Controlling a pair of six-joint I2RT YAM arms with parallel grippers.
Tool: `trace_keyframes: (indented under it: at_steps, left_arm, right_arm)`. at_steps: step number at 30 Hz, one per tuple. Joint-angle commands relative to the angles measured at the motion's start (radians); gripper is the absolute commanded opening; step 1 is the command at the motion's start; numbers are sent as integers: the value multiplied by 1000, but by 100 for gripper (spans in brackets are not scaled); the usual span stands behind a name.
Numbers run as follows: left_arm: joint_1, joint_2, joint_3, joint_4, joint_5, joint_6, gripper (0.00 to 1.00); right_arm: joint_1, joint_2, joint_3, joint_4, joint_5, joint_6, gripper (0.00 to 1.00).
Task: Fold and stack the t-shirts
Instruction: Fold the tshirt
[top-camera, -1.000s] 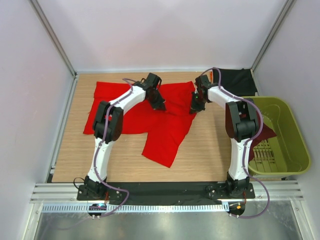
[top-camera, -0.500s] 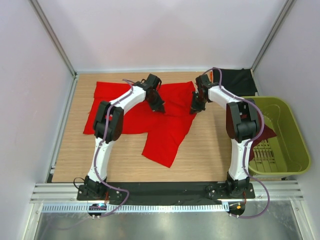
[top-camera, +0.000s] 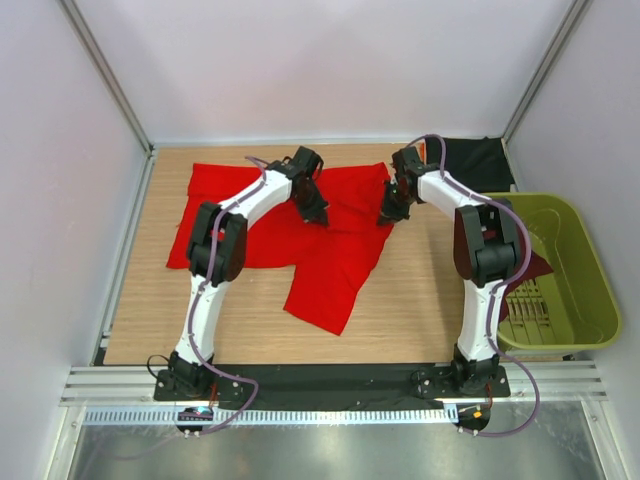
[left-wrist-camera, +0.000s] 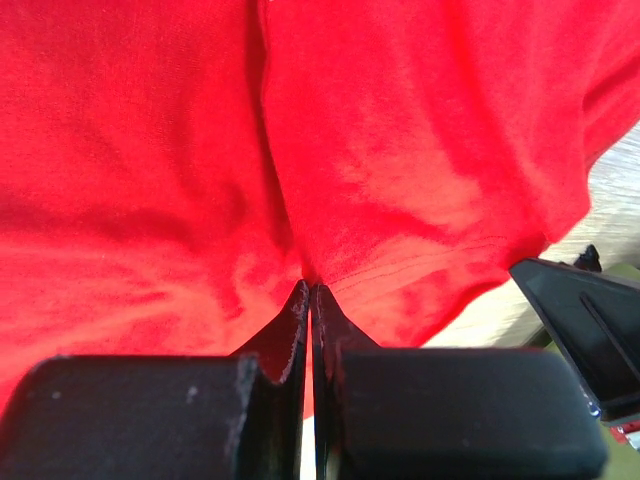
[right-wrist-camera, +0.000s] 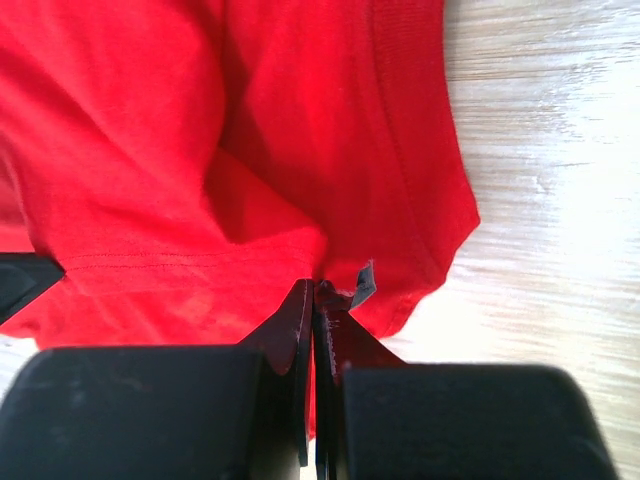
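Arms bolted side by side at near edge of table (top-camera: 420, 300). Red t-shirt (top-camera: 325, 270) lies on the wood, creased. One flap points toward near edge at centre. Main body runs across far half, from approx. centre out toward far-left corner.

L tool (top-camera: 322, 215) is down on shirt's middle, tips closed tight w/ a pinch of red cloth between them. Wrist view shows a fold ridge running away from the tips.

R tool (top-camera: 386, 215) is down at shirt's right margin, near L tool but apart from it. Jaws are likewise squeezed narrow on red cloth by the hem. Small grey label (right-wrist-camera: 362, 285) sticks out just beside the tips, w/ bare wood to the right of it.

Olive-green basket (top-camera: 590, 270) stands on table's right side. Maroon t-shirt (top-camera: 535, 268) is inside, against its left wall, partly hidden by R arm.

Black t-shirt (top-camera: 475, 160) lies at far-right corner, well apart from the red one.
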Motion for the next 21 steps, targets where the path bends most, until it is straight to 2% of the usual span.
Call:
trace_keyframes:
  at_steps: [1,12,21]
  left_arm:
    - [5,-4,59,-59,-27,36,0]
    - [14,-11,69,-110,-15,77,0]
    - [24,-31,71,-181,-42,144,0]
  right_arm:
    - [4,-83,29,-10,-18,20,2]
    - [4,-128,8,-51,-59,81,1]
    - [4,-164,-113,-13,-116,205,1]
